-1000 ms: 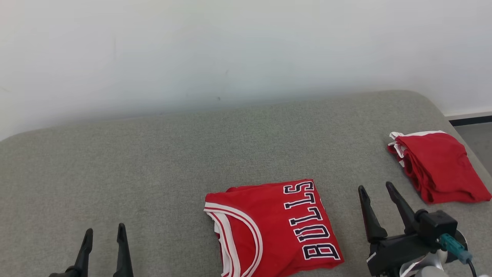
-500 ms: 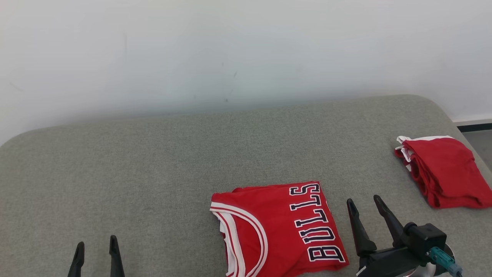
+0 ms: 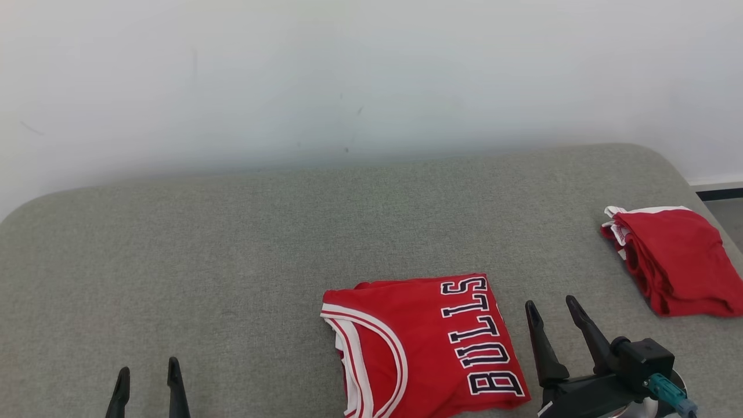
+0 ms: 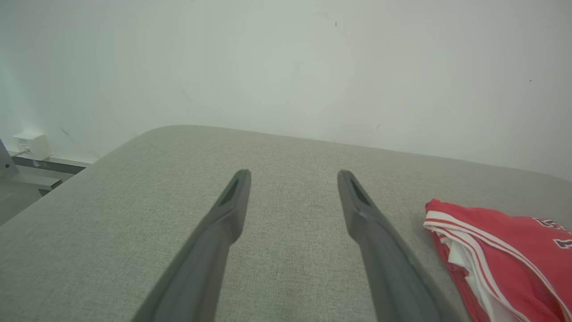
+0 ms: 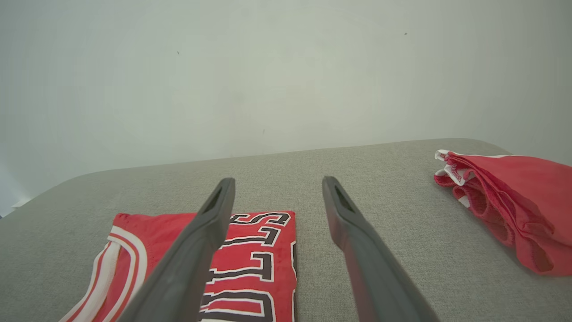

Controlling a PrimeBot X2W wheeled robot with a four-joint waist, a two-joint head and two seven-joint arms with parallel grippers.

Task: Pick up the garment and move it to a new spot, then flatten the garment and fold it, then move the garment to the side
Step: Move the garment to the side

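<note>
A folded red jersey (image 3: 424,342) with white trim and the word BULLS lies on the grey cushion near the front centre; it is also at the right edge of the left wrist view (image 4: 500,250) and at the lower left of the right wrist view (image 5: 250,264). My right gripper (image 3: 551,307) stands open just right of the garment, empty, its fingers (image 5: 353,223) above the cushion. My left gripper (image 3: 146,374) is open and empty at the lower left, well left of the garment, its fingers (image 4: 362,210) over bare cushion.
A second folded red garment (image 3: 673,261) lies near the cushion's right edge, also in the right wrist view (image 5: 509,201). The grey cushion (image 3: 232,261) ends at a white wall behind. Floor shows past the right corner (image 3: 725,203) and left edge (image 4: 18,179).
The head camera has shifted, so the whole scene sits slightly right and lower. Both grippers sit lower in the picture than a second ago; both stay open. The jersey lies as before.
</note>
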